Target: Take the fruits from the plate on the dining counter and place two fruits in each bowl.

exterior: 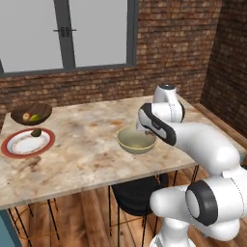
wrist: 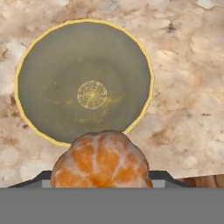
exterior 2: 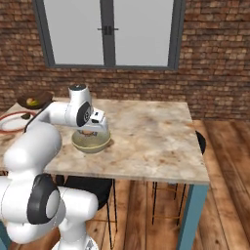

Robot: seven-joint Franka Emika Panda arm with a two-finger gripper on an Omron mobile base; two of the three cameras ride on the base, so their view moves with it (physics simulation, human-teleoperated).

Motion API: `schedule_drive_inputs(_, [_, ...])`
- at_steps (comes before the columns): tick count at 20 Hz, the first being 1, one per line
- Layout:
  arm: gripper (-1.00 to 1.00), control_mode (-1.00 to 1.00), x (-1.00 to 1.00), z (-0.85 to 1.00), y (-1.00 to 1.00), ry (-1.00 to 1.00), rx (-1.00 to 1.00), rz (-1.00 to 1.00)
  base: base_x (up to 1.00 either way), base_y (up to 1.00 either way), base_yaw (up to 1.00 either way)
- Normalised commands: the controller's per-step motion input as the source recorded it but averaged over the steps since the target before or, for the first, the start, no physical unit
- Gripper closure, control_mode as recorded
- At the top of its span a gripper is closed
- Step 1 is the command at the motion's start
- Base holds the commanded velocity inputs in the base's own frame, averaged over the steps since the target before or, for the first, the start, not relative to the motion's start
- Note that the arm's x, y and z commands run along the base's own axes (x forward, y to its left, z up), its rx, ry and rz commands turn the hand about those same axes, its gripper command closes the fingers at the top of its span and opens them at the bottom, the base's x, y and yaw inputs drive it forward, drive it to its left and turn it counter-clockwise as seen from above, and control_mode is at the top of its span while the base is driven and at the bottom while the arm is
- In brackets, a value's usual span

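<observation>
Hand view: the end effector [wrist: 101,186] is looking straight down into the pale bowl [wrist: 52,74], and an orange [wrist: 101,159] is sitting between its jaws at the bottom of the frame. Jaws are closed partway, clamped on the orange; the tips themselves are hidden behind the fruit.

Risk, as a judgement: the orange is hanging over the bowl's near rim, not its middle. Letting go here could be bouncing it off the rim onto the table [wrist: 188,109] and rolling it toward the table edge just beyond. Round fruit, hard stone top, nothing to stop a roll. Coming down too low could also be knocking the rim and shoving or tipping the bowl, which is sitting loose.

Left base view: the arm is reaching over the pale bowl [exterior: 136,140] near the front of the table [exterior: 87,144]. The plate [exterior: 27,143] is well apart at the left, one dark green fruit [exterior: 36,132] on it. The wooden bowl [exterior: 31,114] just behind the plate is holding what looks like two fruits, hard to tell at this size.

Right base view: the end effector [exterior 2: 89,131] is hanging just above the pale bowl [exterior 2: 91,141], orange showing beneath it.
</observation>
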Motion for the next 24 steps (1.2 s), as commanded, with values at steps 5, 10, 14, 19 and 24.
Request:
schedule_drive_inputs(5, [1.0, -1.0, 0.75, -0.08, 0.15, 0.0, 0.0, 0.06, 0.0, 0.0, 0.0])
schedule_drive_inputs(10, [1.0, -1.0, 0.46, -0.58, 0.11, 0.0, 0.0, 0.06, 0.0, 0.0, 0.0])
schedule_drive_inputs(14, [1.0, -1.0, 0.0, -0.69, 0.21, 0.0, 0.0, 0.04, 0.0, 0.0, 0.0])
schedule_drive_inputs(19, [1.0, -1.0, 0.0, -0.34, 0.1, 0.0, 0.0, 0.03, 0.0, 0.0, 0.0])
schedule_drive_inputs(24, [1.0, -1.0, 0.0, -0.12, 0.02, 0.0, 0.0, 0.01, 0.0, 0.0, 0.0])
